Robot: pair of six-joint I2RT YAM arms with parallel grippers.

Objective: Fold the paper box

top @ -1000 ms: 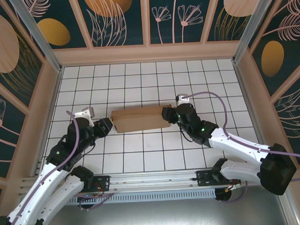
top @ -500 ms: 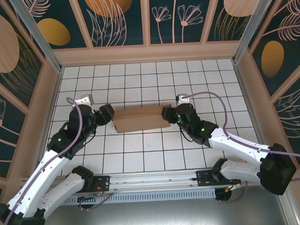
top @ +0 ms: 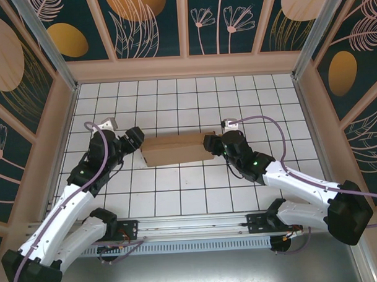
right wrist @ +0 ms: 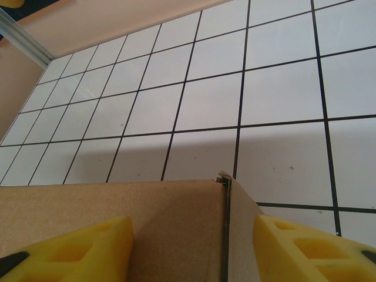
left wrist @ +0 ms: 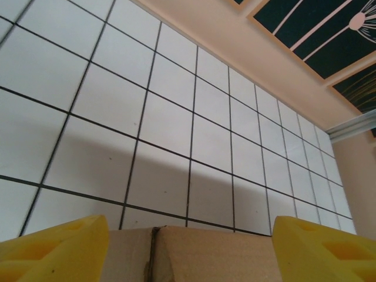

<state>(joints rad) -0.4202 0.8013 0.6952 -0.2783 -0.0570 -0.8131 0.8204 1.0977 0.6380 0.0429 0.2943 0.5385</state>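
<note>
- Paper box [top: 175,148] lies mid-frame on the tiled desk [top: 178,197]. Long axis runs left–right, right end a bit higher in frame.
- Left pincer [top: 134,138] sits at the box's left end. Pads [left wrist: 53,244] are wide apart w/ the cardboard edge low between them, so it looks unclamped.
- Right pincer [top: 208,142] is at the right end, pads [right wrist: 305,247] apart w/ the box corner between them: not clamped on it.
- One arm per end, about equally near, so the next move prob. works along that axis.
- Box looks closed up, inside hidden.

White gridded tabletop [top: 190,193], floral wall panels [top: 148,28]
</note>
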